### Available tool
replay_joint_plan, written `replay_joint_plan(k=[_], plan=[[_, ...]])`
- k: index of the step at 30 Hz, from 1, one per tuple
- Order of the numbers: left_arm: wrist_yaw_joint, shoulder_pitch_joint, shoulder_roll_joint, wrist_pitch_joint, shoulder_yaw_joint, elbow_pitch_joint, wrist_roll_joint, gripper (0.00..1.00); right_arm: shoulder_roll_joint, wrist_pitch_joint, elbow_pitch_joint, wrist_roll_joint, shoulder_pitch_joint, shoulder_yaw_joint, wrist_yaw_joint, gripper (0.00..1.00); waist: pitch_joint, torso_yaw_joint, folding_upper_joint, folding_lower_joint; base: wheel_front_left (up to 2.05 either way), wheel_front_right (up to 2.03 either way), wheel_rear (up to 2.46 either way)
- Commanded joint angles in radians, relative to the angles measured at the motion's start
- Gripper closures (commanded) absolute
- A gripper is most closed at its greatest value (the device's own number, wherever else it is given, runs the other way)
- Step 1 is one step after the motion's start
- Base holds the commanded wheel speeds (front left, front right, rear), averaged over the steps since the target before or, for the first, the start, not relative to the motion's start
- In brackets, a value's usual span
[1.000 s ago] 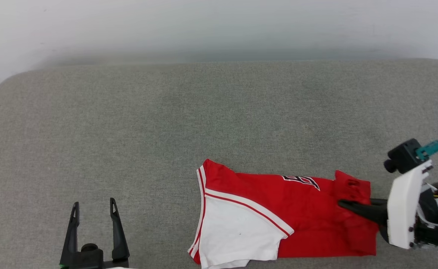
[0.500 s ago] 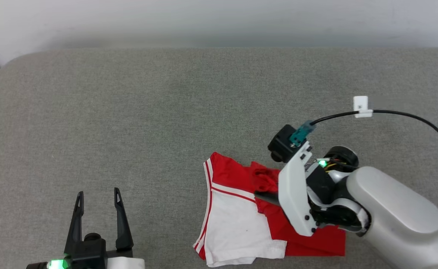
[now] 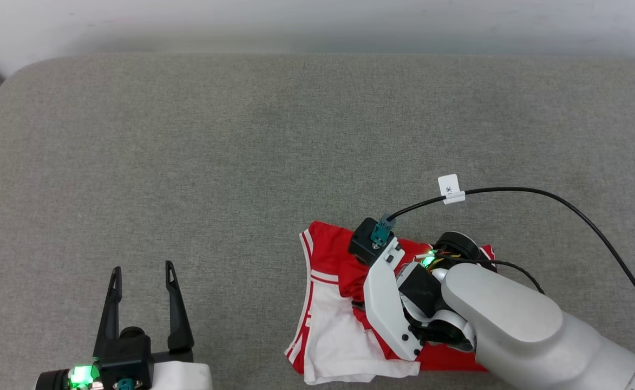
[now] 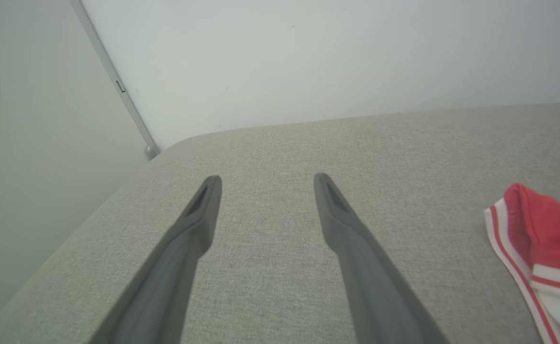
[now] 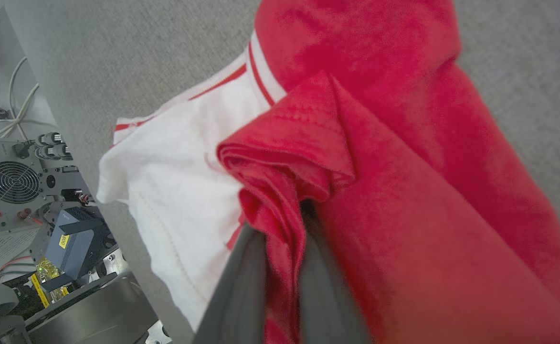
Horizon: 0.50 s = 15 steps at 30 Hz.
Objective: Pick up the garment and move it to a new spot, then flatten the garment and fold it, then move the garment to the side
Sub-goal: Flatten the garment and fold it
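Observation:
The garment [image 3: 332,337], a red jersey with a white sleeve and striped trim, lies on the grey cushion [image 3: 241,162] at the lower middle. My right gripper [image 3: 357,305] hangs over the garment's middle, shut on a bunched red hem. The right wrist view shows the fold of the garment [image 5: 404,200] pinched between the two fingers of the right gripper [image 5: 282,224], with the white sleeve below it. My left gripper [image 3: 143,268] stands open and empty at the lower left, well apart from the cloth. The left wrist view has the left gripper [image 4: 266,179] over bare cushion and the garment's edge [image 4: 542,224] at far right.
A black cable with a white tag [image 3: 449,188] arcs over the cushion behind my right arm. A pale wall runs along the cushion's far edge, and the cushion's rounded corner lies at far left. The robot's base electronics [image 5: 22,191] sit beyond the near edge.
My right gripper has carried the garment's right hem leftward over the rest of the cloth, doubling it over. The left gripper has stayed put. The head view has tilted slightly.

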Motion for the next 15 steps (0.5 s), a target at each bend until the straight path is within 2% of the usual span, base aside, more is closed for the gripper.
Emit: replay_joint_plan(k=[1, 7, 10, 11, 12, 15], plan=[[-0.001, -0.005, 0.000, -0.002, 0.006, 0.004, 0.002, 0.00, 0.004, -0.027, 0.011, -0.004, -0.010, 0.013, -0.001, 0.00, -0.001, -0.002, 0.0000, 0.0000, 0.00, 0.00, 0.00], [-0.007, 0.017, -0.003, -0.002, 0.025, 0.009, 0.001, 0.00, -0.050, -0.199, -0.035, -0.028, -0.053, 0.022, -0.001, 0.00, -0.024, -0.028, 0.0000, 0.0000, 0.00, 0.00, 0.00], [-0.010, 0.026, -0.005, -0.002, 0.035, 0.006, 0.001, 0.00, -0.091, -0.328, -0.084, -0.046, -0.064, -0.019, -0.001, 0.00, -0.041, -0.045, 0.0000, 0.0000, 0.00, 0.00, 0.00], [-0.010, 0.026, -0.005, -0.002, 0.035, 0.006, 0.001, 0.00, -0.091, -0.328, -0.084, -0.046, -0.064, -0.019, -0.001, 0.00, -0.041, -0.045, 0.0000, 0.0000, 0.00, 0.00, 0.00], [-0.013, 0.036, -0.006, -0.002, 0.039, 0.003, 0.004, 0.00, -0.124, -0.430, -0.101, -0.078, -0.064, -0.072, -0.001, 0.00, -0.051, -0.057, 0.0000, 0.0000, 0.00, 0.00, 0.00], [-0.016, 0.040, -0.009, -0.002, 0.042, -0.003, 0.006, 0.00, -0.147, -0.574, -0.093, -0.154, -0.032, -0.174, -0.001, 0.00, -0.063, -0.073, 0.0000, 0.0000, 0.00, 0.00, 0.00]])
